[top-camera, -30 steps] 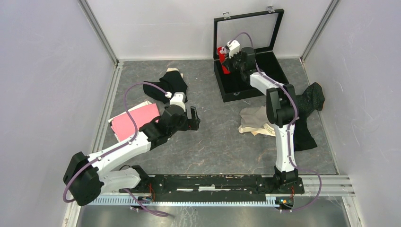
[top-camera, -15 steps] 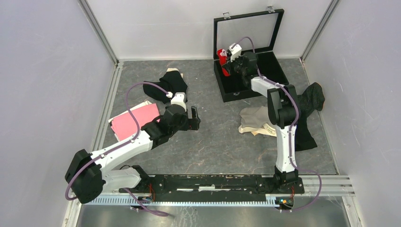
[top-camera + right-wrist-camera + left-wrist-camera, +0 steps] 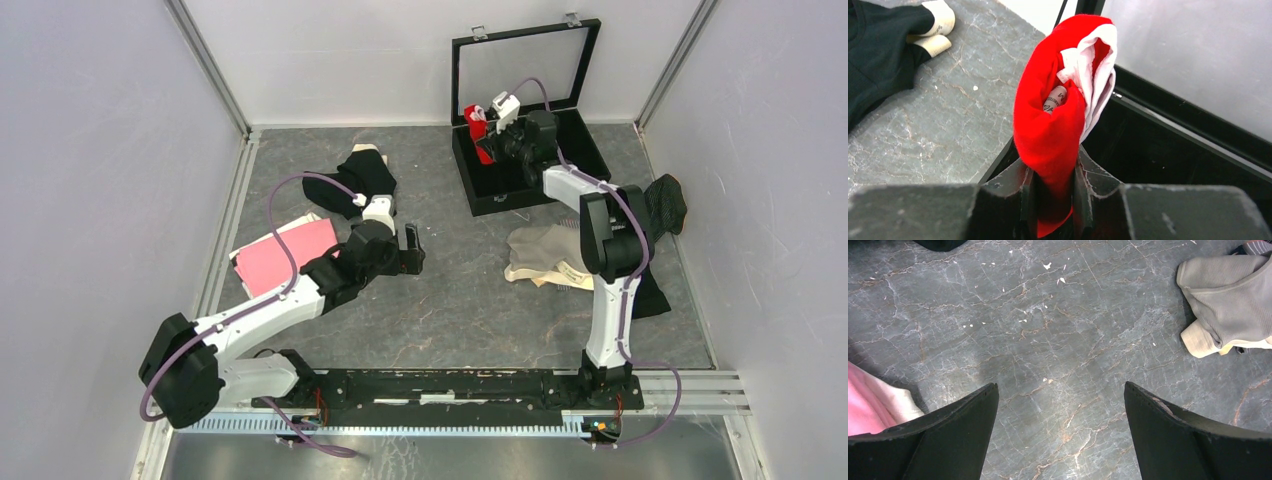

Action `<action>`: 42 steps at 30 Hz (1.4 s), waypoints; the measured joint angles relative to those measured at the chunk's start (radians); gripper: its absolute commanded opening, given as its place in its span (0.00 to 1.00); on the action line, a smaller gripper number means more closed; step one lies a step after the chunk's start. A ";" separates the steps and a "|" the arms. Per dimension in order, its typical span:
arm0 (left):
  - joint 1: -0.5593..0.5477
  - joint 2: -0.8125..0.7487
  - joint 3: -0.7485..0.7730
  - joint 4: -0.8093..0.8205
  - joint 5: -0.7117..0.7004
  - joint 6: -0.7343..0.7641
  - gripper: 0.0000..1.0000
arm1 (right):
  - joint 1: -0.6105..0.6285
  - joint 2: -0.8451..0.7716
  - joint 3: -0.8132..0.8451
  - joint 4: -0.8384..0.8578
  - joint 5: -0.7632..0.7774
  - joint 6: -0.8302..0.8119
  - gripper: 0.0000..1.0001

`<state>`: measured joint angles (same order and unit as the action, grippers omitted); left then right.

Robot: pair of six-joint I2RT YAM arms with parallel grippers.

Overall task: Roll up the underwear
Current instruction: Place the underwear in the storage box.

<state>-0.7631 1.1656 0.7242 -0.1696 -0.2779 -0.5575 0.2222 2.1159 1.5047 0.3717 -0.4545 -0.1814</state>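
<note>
Right wrist view: the right claw (image 3: 1053,177) squeezes the bunched red underwear (image 3: 1048,120), holding it up over the black case's (image 3: 1168,150) edge. The left claw (image 3: 1060,400) gapes wide above the grey worktop (image 3: 1048,315), gripping nothing.

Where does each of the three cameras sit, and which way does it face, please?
Top external: above and behind the arm bases, looking down on the grey marbled table; both arms show whole.
Left wrist: on the left arm, facing down at the table; only the open left gripper shows.
Right wrist: on the right arm, facing along the right gripper, shut on the red-and-white cloth garment, the rigid black glass-lidded case beyond it.
Shared: top external and left wrist both show the crumpled beige ribbed garment.
</note>
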 measured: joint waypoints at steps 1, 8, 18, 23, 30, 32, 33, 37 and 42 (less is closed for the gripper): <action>0.000 0.003 0.000 0.002 0.000 0.000 1.00 | 0.000 0.006 0.000 -0.003 -0.003 -0.001 0.02; 0.000 0.013 0.000 0.008 0.005 0.000 1.00 | 0.000 0.058 0.000 -0.042 -0.017 -0.007 0.03; 0.000 0.018 0.000 0.016 0.026 0.000 1.00 | 0.000 0.111 0.016 -0.049 -0.031 -0.003 0.03; 0.000 0.019 0.000 0.023 0.026 0.000 1.00 | -0.002 0.113 0.018 -0.052 -0.045 0.026 0.05; 0.000 0.026 0.000 0.027 0.029 0.000 1.00 | -0.007 0.130 0.021 -0.045 -0.067 0.107 0.05; 0.000 0.029 0.000 0.029 0.031 0.000 1.00 | -0.008 0.142 0.037 -0.054 -0.069 0.123 0.05; 0.000 0.031 0.000 0.029 0.035 0.000 1.00 | -0.008 0.149 0.045 -0.061 -0.068 0.130 0.06; 0.000 0.034 0.000 0.030 0.045 0.000 1.00 | -0.008 0.174 0.078 -0.093 -0.040 0.151 0.09; 0.000 0.034 -0.001 0.032 0.046 0.000 1.00 | -0.005 0.209 0.164 -0.178 -0.009 0.162 0.12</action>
<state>-0.7631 1.1999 0.7235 -0.1379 -0.2317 -0.5571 0.2169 2.3253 1.6684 0.1940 -0.4633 -0.0196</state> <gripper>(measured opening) 0.997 0.267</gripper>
